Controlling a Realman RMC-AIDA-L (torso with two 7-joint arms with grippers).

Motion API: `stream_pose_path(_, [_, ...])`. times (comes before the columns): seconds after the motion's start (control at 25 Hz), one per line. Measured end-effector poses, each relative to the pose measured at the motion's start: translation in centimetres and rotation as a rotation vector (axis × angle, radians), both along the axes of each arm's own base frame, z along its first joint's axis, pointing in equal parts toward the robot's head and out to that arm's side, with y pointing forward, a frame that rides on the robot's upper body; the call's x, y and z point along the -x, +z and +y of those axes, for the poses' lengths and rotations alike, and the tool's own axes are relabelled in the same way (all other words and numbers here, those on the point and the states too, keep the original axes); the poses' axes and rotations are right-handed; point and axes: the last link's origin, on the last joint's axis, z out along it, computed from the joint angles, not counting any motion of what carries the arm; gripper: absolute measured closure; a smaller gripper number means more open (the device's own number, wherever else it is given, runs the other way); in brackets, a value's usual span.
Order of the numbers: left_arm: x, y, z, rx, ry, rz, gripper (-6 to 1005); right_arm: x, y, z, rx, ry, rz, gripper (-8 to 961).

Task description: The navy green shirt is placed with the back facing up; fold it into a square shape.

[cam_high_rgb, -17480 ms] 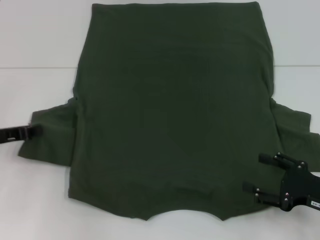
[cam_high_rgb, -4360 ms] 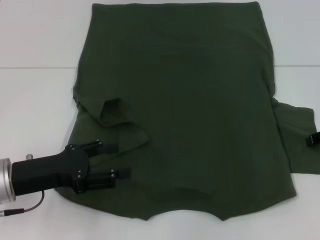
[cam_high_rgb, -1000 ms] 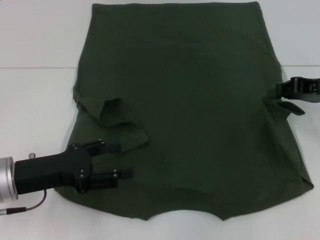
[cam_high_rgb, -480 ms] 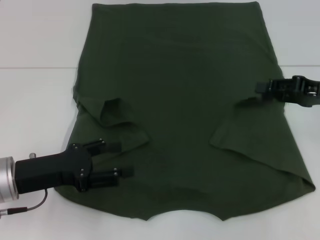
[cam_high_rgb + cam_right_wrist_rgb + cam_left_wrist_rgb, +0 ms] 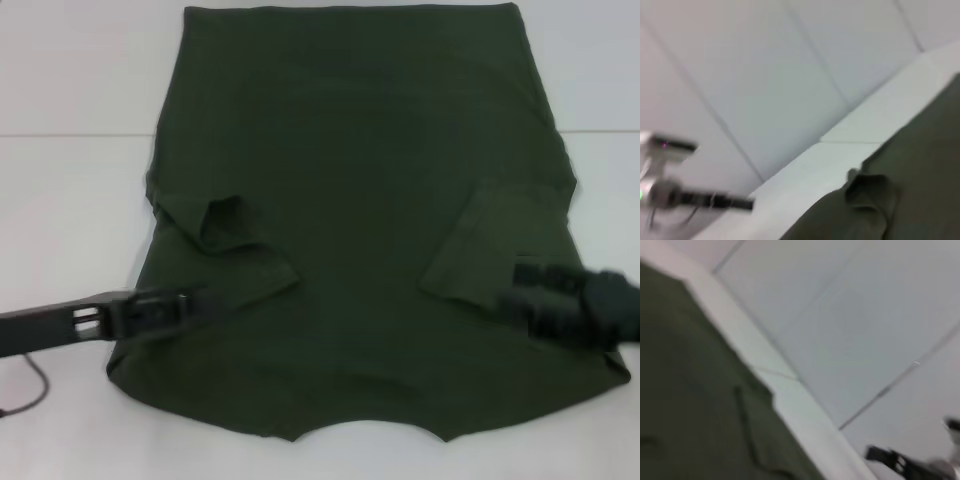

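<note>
— Both sleeves now lie folded onto the shirt (image 5: 350, 200); the right hand (image 5: 570, 305) has risen at the lower right, the left hand (image 5: 150, 310) swung flat at lower left.
— Gripping anything?
— No, both are open. Shirt's spread across the table (image 5: 70, 200); lengthwise folds remain.

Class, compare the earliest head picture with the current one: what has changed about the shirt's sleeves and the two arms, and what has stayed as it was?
Both sleeves of the navy green shirt now lie folded inward on its back: the left sleeve first, the right sleeve just now. The right pincer has risen by the near right corner; the left pincer has turned flat along the left edge. The shirt's body and white table stayed put.
</note>
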Motion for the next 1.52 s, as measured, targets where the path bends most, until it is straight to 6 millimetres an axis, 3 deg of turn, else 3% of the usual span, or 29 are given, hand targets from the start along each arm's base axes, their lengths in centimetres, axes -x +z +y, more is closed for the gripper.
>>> stream_pose_path(0.32, [4.1,3.8,-0.5,0.138,0.373,0.123,115,-1.6,-3.3,-4.2,-0.107,0.158,-0.066,26])
stream_pose_path(0.6, [6.0,3.8,0.4,0.163,0.584,0.219,115,-1.9,-4.4,-5.1,-0.054,0.187,-0.102,27])
stream_pose_path(1.52, [5.6,1.7,2.8,0.225,0.674,0.299,115,-2.0,-5.5,-5.8,-0.078,0.368,-0.2,29])
